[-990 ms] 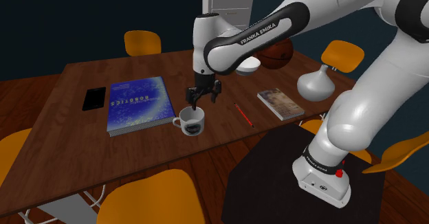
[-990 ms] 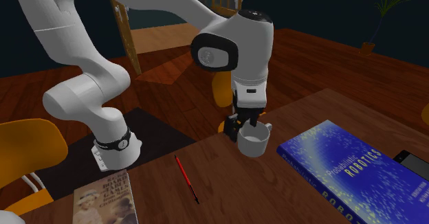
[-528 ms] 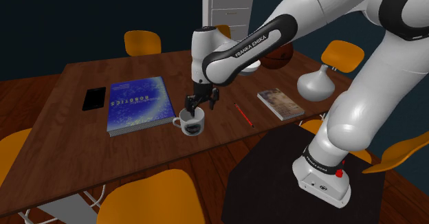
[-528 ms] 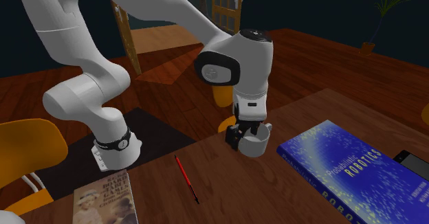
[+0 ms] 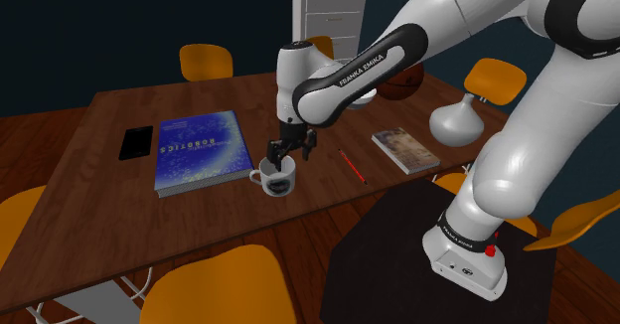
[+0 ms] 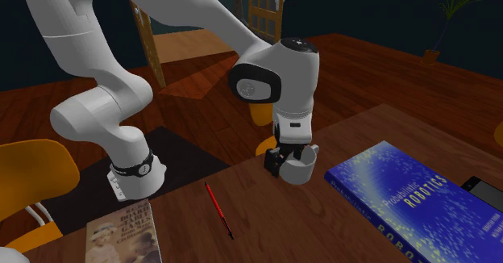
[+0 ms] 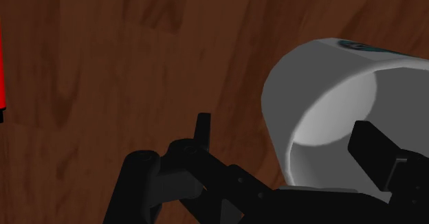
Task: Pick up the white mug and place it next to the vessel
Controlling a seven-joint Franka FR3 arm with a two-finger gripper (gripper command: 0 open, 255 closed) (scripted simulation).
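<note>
Where the white arm (image 5: pixel 497 44) bends down from its stand, a brown wooden surface (image 5: pixel 199 223) spreads below it, w/ orange chairs (image 5: pixel 207 62) around. A big blue book (image 5: pixel 199 150) lies flat on it, toward the shoulder view's left. A white round-bellied vessel (image 5: pixel 456 121) stands toward that view's right, well apart from the mug. A smaller paperback (image 5: pixel 405 149) lies btwn vessel & mug. The white mug (image 5: pixel 277 178), w/ a dark emblem on its side, stands upright nr the surface's front edge, just beside the blue book's corner, handle toward the book. The black claw (image 5: pixel 288 155) is down at the mug's rim, fingers (image 7: pixel 201 137) apart. In the wrist view one finger is inside the mug & the other is outside w/ a gap, so the wall sits btwn them, not gripped. A thin red pen (image 5: pixel 351 166) lies nr the mug, on the paperback's side.
</note>
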